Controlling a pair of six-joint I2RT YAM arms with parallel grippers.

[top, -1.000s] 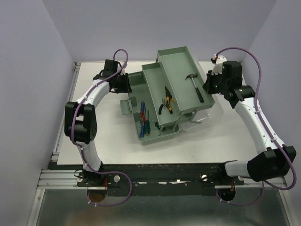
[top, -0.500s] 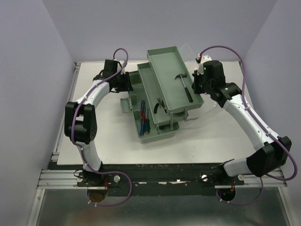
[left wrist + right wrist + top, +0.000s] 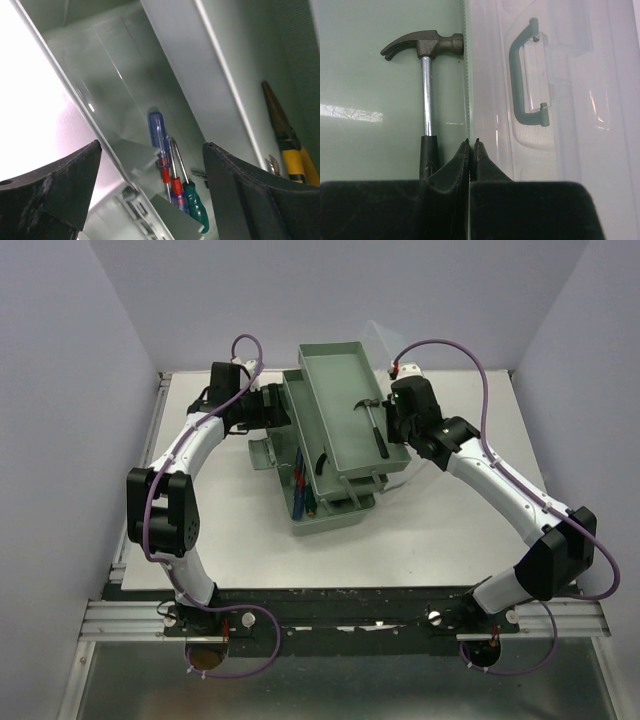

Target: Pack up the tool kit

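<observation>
Top external view is showing the toolbox (image 3: 340,372) on the table (image 3: 452,528), trays open. The right claw (image 3: 470,142) is pinching its rim beside the hammer (image 3: 426,90); the left claw (image 3: 151,147) is gaping empty above the screwdrivers (image 3: 167,167).

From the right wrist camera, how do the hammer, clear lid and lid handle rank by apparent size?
1. clear lid
2. hammer, its grip partly hidden behind the right gripper
3. lid handle, which looks only slightly smaller than the hammer

I see bare table (image 3: 440,540) at the lower middle and lower right of the top view, free to pass. The toolbox (image 3: 330,512) fills the centre, and the left gripper (image 3: 278,405) and right gripper (image 3: 392,430) stand close at both its sides.
</observation>
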